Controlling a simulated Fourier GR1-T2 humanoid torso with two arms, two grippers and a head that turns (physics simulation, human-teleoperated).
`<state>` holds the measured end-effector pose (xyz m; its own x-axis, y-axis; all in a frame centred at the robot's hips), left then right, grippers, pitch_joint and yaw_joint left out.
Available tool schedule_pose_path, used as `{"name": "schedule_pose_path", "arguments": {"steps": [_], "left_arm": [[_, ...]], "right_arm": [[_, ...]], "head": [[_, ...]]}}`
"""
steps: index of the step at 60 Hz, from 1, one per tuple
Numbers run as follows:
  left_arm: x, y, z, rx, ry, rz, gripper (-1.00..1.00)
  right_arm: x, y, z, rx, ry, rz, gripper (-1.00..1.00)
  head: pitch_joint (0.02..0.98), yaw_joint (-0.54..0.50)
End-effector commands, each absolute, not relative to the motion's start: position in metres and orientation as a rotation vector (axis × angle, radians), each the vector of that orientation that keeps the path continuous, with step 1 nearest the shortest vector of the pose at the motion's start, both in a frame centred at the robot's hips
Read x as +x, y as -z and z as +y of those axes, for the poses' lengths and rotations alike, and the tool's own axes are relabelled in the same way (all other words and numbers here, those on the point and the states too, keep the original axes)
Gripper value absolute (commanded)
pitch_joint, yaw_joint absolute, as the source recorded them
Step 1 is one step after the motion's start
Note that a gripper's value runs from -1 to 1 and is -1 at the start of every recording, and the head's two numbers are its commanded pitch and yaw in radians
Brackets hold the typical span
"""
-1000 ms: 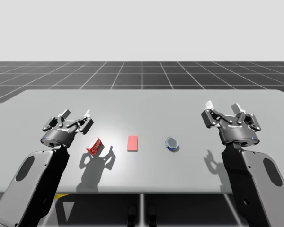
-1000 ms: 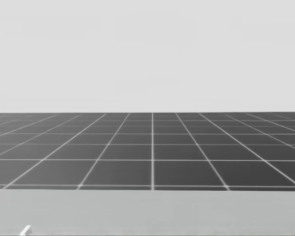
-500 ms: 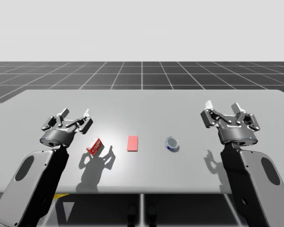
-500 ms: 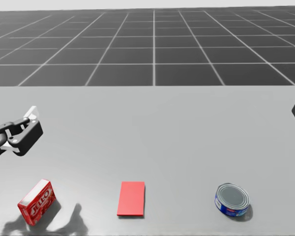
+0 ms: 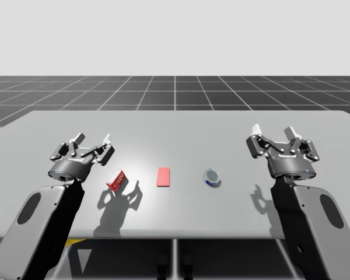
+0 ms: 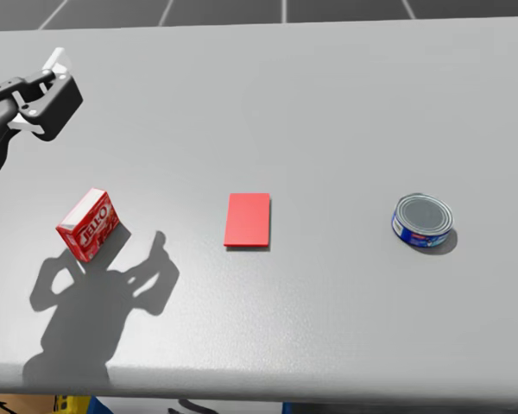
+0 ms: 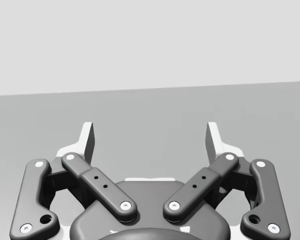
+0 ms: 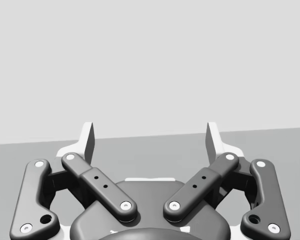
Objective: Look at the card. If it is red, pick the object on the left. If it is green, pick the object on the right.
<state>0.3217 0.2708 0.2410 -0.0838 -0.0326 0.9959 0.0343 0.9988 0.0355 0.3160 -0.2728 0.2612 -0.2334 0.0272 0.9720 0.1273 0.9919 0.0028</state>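
Both jaws stand wide and empty: our left gripper [image 7: 150, 137] and right gripper [image 8: 150, 137] hang above the grey table [image 6: 345, 95]. The flat red rectangular card [image 6: 248, 219] lies mid-table. The small red cardboard box [image 6: 87, 224], our pick, sits at its nine o'clock, and the short blue-banded metal can [image 6: 422, 220] at three. The box lies skewed, so a square descent may clip a corner and shove it away. Our head has turned downward since half a second ago.

simulated test scene, a rendered lab set-up. flat plain grey desk [image 5: 221, 128], crisp edges, uniform surface. beyond it a dark floor [image 5: 163, 93] ruled in a pale square grid, running to a level horizon. blank pale grey backdrop [image 5: 175, 35] above. distinct dark arm shadows on the desk.
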Motion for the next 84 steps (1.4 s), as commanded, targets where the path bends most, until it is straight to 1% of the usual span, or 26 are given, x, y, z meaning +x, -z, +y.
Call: {"name": "schedule_pose_path", "arguments": {"steps": [1, 16, 25, 33, 42, 44, 46, 52, 60, 66, 70, 71, 72, 73, 74, 76, 77, 80, 84], "left_arm": [[0.321, -0.242, 0.270, -0.003, 0.060, -1.656, -1.00], [0.320, -0.242, 0.269, -0.001, 0.060, -1.656, -1.00], [0.320, -0.242, 0.269, -0.001, 0.060, -1.656, -1.00], [0.321, -0.241, 0.269, 0.004, 0.058, -1.656, -1.00], [0.321, -0.241, 0.269, 0.013, 0.059, -1.661, -1.00], [0.321, -0.241, 0.269, 0.013, 0.059, -1.661, -1.00], [0.321, -0.241, 0.269, 0.016, 0.058, -1.662, -1.00], [0.321, -0.241, 0.269, 0.015, 0.058, -1.665, -1.00], [0.320, -0.242, 0.269, 0.003, 0.050, -1.682, -1.00], [0.319, -0.243, 0.266, -0.028, 0.057, -1.670, -1.00], [0.315, -0.248, 0.263, -0.066, 0.067, -1.664, -1.00], [0.313, -0.251, 0.262, -0.091, 0.063, -1.661, -1.00], [0.310, -0.252, 0.260, -0.106, 0.052, -1.660, -1.00], [0.307, -0.255, 0.257, -0.123, 0.016, -1.672, -1.00], [0.305, -0.257, 0.256, -0.127, 0.016, -1.678, -1.00], [0.301, -0.261, 0.256, -0.134, 0.055, -1.683, -1.00], [0.295, -0.265, 0.254, -0.145, 0.070, -1.694, -1.00], [0.289, -0.268, 0.253, -0.163, 0.088, -1.708, -1.00], [0.275, -0.271, 0.254, -0.208, 0.138, -1.680, -1.00]], "right_arm": [[0.316, -0.260, -0.271, -0.117, 0.088, -1.804, -1.00], [0.315, -0.260, -0.270, -0.121, 0.080, -1.806, -1.00], [0.315, -0.259, -0.269, -0.123, 0.073, -1.805, -1.00], [0.316, -0.258, -0.267, -0.125, 0.064, -1.805, -1.00], [0.317, -0.256, -0.266, -0.126, 0.055, -1.803, -1.00], [0.317, -0.256, -0.266, -0.126, 0.055, -1.803, -1.00], [0.317, -0.256, -0.266, -0.125, 0.053, -1.801, -1.00], [0.317, -0.254, -0.264, -0.126, 0.051, -1.799, -1.00], [0.318, -0.253, -0.264, -0.131, 0.048, -1.796, -1.00], [0.319, -0.252, -0.263, -0.131, 0.049, -1.793, -1.00], [0.319, -0.251, -0.263, -0.134, 0.051, -1.791, -1.00], [0.319, -0.250, -0.263, -0.134, 0.052, -1.790, -1.00], [0.319, -0.250, -0.263, -0.134, 0.053, -1.789, -1.00], [0.319, -0.250, -0.263, -0.135, 0.053, -1.788, -1.00], [0.319, -0.250, -0.263, -0.136, 0.054, -1.788, -1.00], [0.319, -0.250, -0.263, -0.134, 0.054, -1.787, -1.00], [0.319, -0.249, -0.262, -0.135, 0.054, -1.784, -1.00], [0.319, -0.248, -0.262, -0.137, 0.052, -1.782, -1.00], [0.320, -0.247, -0.261, -0.136, 0.051, -1.778, -1.00]], "head": [[0.857, 0.07], [0.856, 0.08], [0.855, 0.11], [0.856, 0.19], [0.861, 0.29], [0.861, 0.30], [0.865, 0.34], [0.872, 0.39], [0.874, 0.41], [0.874, 0.41], [0.873, 0.41], [0.872, 0.41], [0.871, 0.41], [0.870, 0.41], [0.870, 0.41], [0.870, 0.40], [0.870, 0.40], [0.869, 0.40], [0.869, 0.40]]}}
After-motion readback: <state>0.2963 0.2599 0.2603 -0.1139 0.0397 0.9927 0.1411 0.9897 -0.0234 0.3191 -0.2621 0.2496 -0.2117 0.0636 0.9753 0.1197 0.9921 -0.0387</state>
